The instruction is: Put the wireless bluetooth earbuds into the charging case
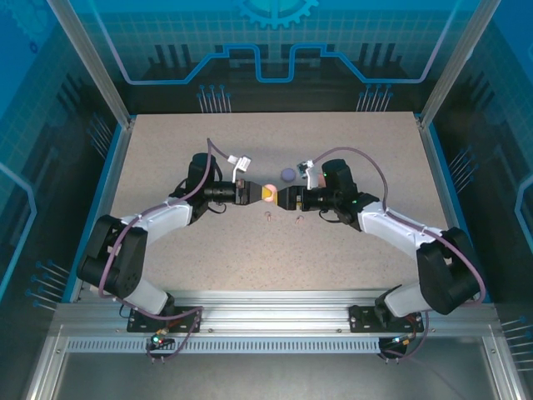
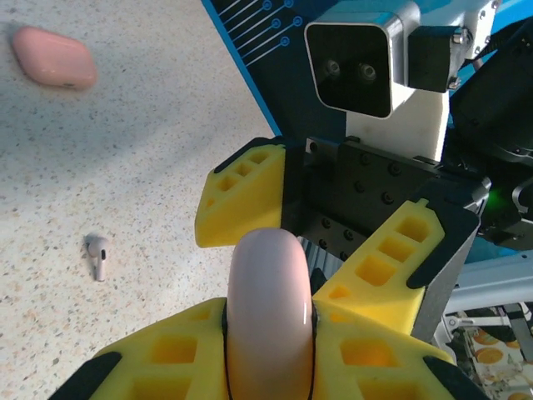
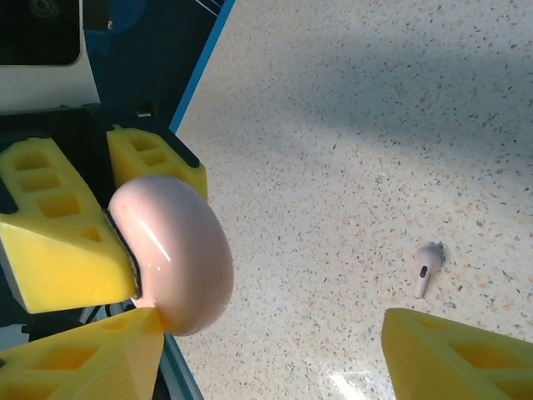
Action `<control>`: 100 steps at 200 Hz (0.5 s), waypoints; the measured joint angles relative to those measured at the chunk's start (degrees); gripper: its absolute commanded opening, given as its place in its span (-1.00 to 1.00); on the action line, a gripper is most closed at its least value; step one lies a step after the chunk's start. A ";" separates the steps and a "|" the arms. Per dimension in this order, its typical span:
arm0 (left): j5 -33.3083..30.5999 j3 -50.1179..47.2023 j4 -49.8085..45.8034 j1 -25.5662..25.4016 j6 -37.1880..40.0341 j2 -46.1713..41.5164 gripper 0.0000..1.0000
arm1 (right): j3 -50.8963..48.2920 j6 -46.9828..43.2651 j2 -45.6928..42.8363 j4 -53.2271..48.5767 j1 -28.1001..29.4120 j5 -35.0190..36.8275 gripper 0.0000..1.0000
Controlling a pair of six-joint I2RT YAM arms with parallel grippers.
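- The pale pink charging case (image 2: pixel 268 321), glossy and closed, sits pinched in my left jaws, off the tabletop (image 1: pixel 166 242).
- My two arms reach inward, forearms low, and meet nose to nose.
- My right jaws stand spread wide, either side of the case's far end.
- Two pale earbuds (image 1: pixel 268 217) lie loose on the tabletop just near of the jaws.

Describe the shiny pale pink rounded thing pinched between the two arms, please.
The glossy pale pink rounded case looks like smooth hard plastic, pebble-shaped, with no open lid visible. The left gripper clamps it between yellow fingers, above the speckled table. The right gripper faces it, open; whether it touches is unclear.
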 measured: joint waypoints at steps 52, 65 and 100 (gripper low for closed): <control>-0.13 0.00 -0.98 0.52 0.00 -0.70 -1.00 | -0.44 0.74 2.16 2.10 -1.33 0.63 0.30; 0.13 0.00 -0.83 0.44 0.00 -1.49 -1.00 | -0.87 1.09 2.54 2.14 -1.81 1.16 0.30; 0.33 0.22 -0.46 0.44 0.00 -2.47 -1.00 | -2.05 1.97 2.75 2.08 -3.06 1.44 0.28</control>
